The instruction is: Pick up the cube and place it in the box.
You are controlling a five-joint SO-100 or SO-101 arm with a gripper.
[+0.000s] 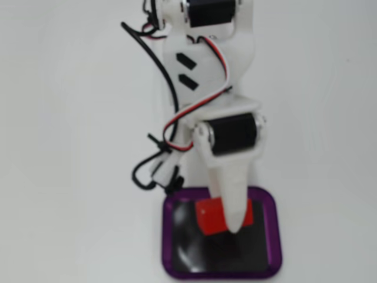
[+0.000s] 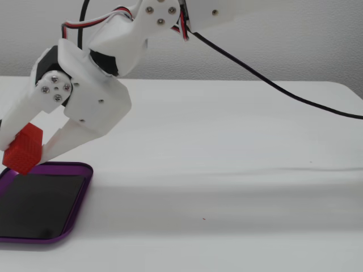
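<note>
Cube and box carry no readable writing, and no brand or label can be made out on the arm in either fixed view. The only marks on the red block are a fine dotted grid over its faces, clear in a fixed view from the side.

The gripper is clamped on the cube, one white finger on each side of it. In the side view the block hangs tilted, its lower corner overlapping the far purple rim of the box, and no white table shows between the two (whether it actually clears the rim is hard to judge at that angle). In a fixed view from above, the cube lies over the upper half of the box, above the shiny black bottom, partly covered by the long tapering white finger that crosses it.

The arm enters the side view from the upper right, runs leftward and bends down steeply at the wrist, so that the gripper points down and to the left towards the tray. From above, the arm comes down from the top edge, with a black servo set across the wrist and black, red and white cables looping along its left side.
</note>
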